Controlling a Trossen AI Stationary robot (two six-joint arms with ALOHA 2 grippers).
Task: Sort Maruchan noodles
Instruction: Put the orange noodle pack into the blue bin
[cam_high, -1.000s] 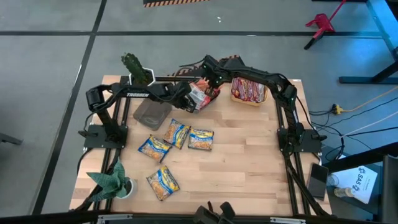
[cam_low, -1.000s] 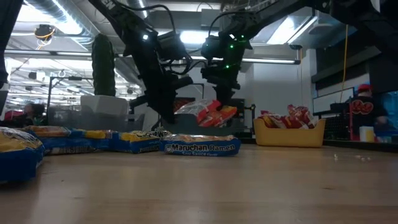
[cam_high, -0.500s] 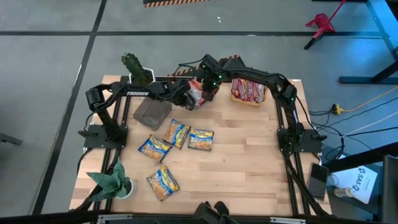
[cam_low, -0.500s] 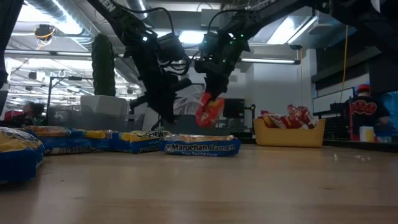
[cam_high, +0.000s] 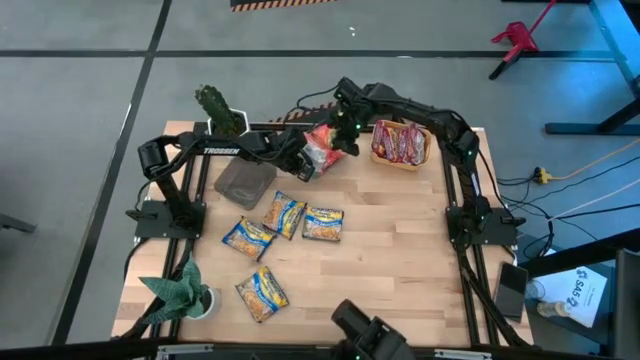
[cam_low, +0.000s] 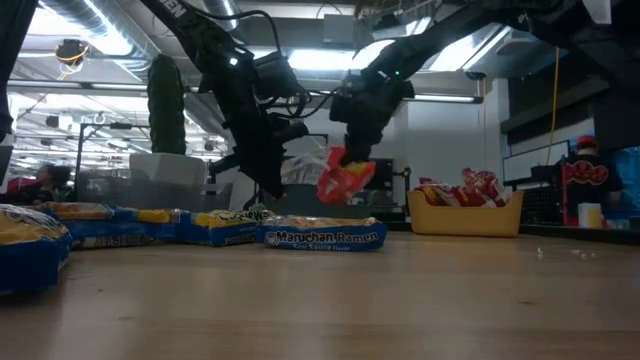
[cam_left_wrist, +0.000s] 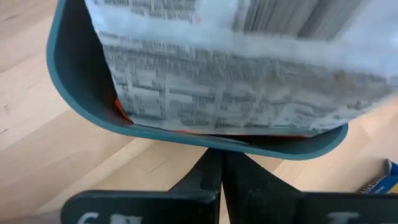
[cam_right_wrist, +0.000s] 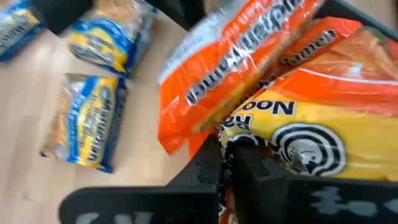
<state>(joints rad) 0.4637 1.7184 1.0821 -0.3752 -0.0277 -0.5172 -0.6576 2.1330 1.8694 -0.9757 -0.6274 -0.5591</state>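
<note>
Right end effector is squeezing shut on an orange packet at upper middle — four blue packets are waiting on the worktop; left end effector is shut too, on the rim of the teal bin.

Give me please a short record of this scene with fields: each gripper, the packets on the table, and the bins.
left gripper: shut on the rim of the teal bin, held up above the table
right gripper: shut on an orange packet, lifted in the air beside the teal bin
teal bin contents: a silver-white packet with something orange under it
blue-and-yellow packets: four, lying flat on the wooden table
yellow bin: at the far right side, filled with red packets
grey bin: on the table near the left arm, contents not clear
</note>
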